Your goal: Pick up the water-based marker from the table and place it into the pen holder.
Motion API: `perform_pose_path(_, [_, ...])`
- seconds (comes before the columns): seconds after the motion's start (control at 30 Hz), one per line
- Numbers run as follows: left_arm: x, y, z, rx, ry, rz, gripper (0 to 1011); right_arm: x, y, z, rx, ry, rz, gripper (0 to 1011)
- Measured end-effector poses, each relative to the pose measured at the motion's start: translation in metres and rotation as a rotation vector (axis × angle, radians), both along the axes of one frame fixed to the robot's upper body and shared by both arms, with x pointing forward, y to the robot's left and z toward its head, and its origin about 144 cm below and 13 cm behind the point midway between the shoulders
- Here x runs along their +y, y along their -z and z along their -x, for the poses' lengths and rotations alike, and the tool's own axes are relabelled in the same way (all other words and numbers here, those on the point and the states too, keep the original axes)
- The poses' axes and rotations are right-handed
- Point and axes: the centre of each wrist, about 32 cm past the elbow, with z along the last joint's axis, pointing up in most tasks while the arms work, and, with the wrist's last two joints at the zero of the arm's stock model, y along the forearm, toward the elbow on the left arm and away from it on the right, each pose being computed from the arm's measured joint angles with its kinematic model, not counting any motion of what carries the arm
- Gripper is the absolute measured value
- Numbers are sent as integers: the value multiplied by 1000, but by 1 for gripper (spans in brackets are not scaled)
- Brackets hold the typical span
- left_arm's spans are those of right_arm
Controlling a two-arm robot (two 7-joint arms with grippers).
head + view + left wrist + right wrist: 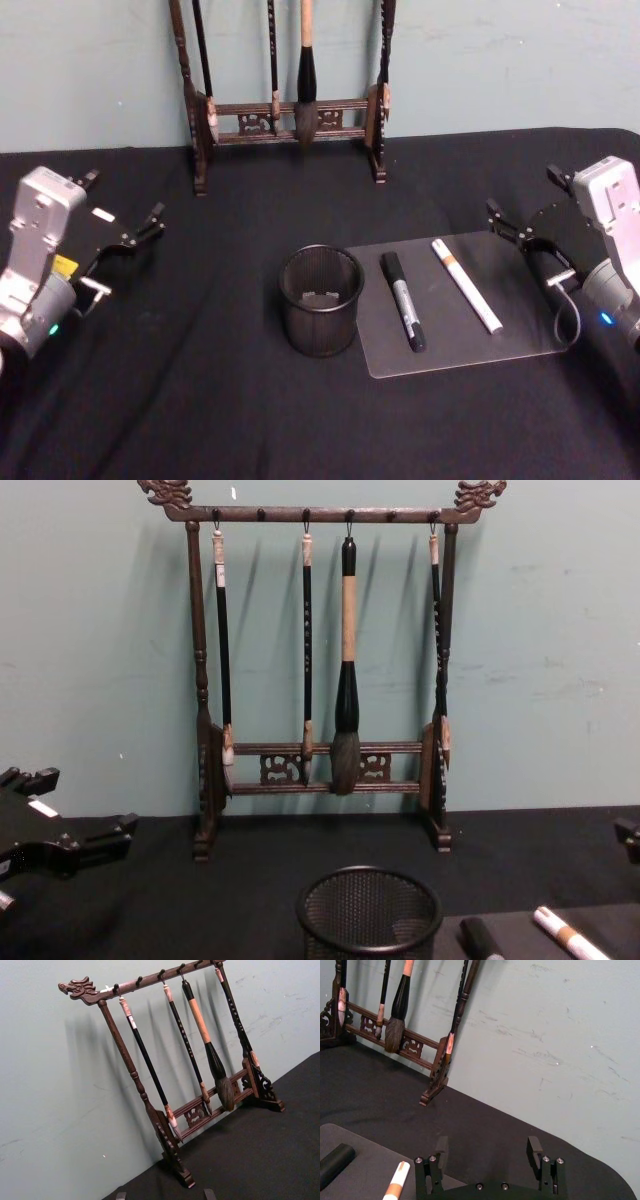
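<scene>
Labels first: black marker point(404, 302) has a grey label on the barrel, but the print is too small to read. White marker point(466, 285) has an orange band near its far end and no legible text, so nothing readable says which one is water-based. Both lie flat on a grey mat point(470, 340) on the black tabletop point(200, 400), roughly parallel, apart from each other, with far ends angled slightly left. The black one is on the mat's left part, just beside the holder point(320, 325) but not touching it. Holder is a round black mesh cup, upright, left of the mat; its mesh floor shows through the mouth. Brush rack point(290, 105) stands at the back against the wall, well apart from the holder. In the chest view, four brushes hang from its top bar, the fattest point(347, 700) third from the left, and the rail ends are dragon carved. Left gripper point(125, 195) is at the left tabletop edge, off the cloth's objects, jaws spread and gripping nothing. The left wrist view looks at the rack, fingertips point(210, 1194) just at the frame edge. Right gripper point(522, 190) is at the right, near the mat's far right corner, jaws also spread and gripping nothing. The right wrist view has both marker ends near it on the mat.
</scene>
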Motion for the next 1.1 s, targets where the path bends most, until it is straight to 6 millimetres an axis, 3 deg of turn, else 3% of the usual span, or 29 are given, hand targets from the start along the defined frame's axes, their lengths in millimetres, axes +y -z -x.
perform_pose_path(1.1, [0, 0, 0, 0, 0, 0, 1001, 0, 0, 0, 0, 0, 0, 1000])
